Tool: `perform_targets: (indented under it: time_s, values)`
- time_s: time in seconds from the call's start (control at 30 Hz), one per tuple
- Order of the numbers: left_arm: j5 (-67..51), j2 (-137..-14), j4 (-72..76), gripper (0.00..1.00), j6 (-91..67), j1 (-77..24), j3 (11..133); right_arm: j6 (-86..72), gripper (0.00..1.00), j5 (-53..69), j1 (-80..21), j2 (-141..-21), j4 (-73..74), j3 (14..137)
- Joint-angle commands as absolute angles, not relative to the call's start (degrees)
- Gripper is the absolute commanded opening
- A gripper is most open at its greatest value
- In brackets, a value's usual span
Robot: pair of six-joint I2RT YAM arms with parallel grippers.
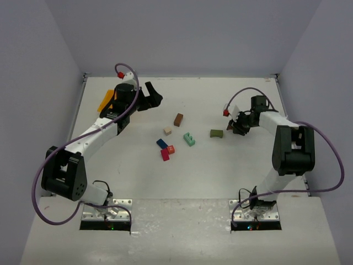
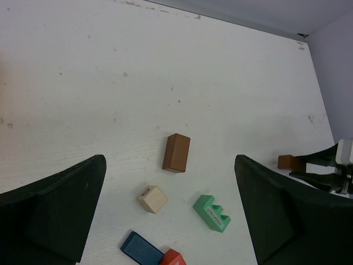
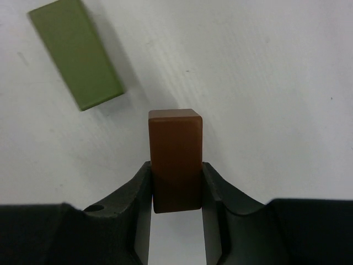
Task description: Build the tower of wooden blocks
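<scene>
Closest thing in my right wrist feed is the right hand [image 3: 176,172]. Its two black fingers [image 3: 138,193] are pressed against both sides of a small brown rectangular wooden block [image 3: 175,143], so it's gripping that one. I can't tell whether the block's bottom is resting on the white tabletop [image 3: 265,83] or just off it. Up and to the left in that feed an olive green flat wooden block [image 3: 74,52] lies on the tabletop, near the held block but not touching it. On the overhead cam that pair is on the right side, with the olive one just left of the hand. The left hand [image 1: 151,96] is over on the far left, held above the tabletop, jaws spread wide with nothing between them, and a yellow-orange plastic piece [image 1: 106,99] pokes out beside its arm. The other blocks are loose in the middle. There's a second brown wooden block [image 1: 178,119] lying flat, and a tan wooden cube [image 1: 167,131] just nearer than it. A teal notched wooden block [image 1: 190,139] with lettering on one face sits to the right of the cube. Nearest the arm bases is a little cluster that looks to be touching: a dark blue wooden block [image 1: 161,143], an orange wooden block [image 1: 170,148] and a red wooden block [image 1: 165,155].
</scene>
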State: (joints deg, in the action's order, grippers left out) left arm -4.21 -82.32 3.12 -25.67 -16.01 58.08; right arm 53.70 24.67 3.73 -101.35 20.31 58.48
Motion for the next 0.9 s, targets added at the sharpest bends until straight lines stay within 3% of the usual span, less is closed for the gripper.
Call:
perform_targets:
  time_s: [0.0, 0.87]
  values:
    - [-4.7, -82.4, 4.5, 1.0, -24.8, -15.2, 60.0, 65.9, 0.18, 31.7, 3.9, -94.7, 25.1, 54.1]
    - [-8.0, -84.1, 4.7, 1.0, -23.0, -15.2, 60.9, 72.3, 0.25, 30.8, 3.8, -101.0, 24.5, 55.7]
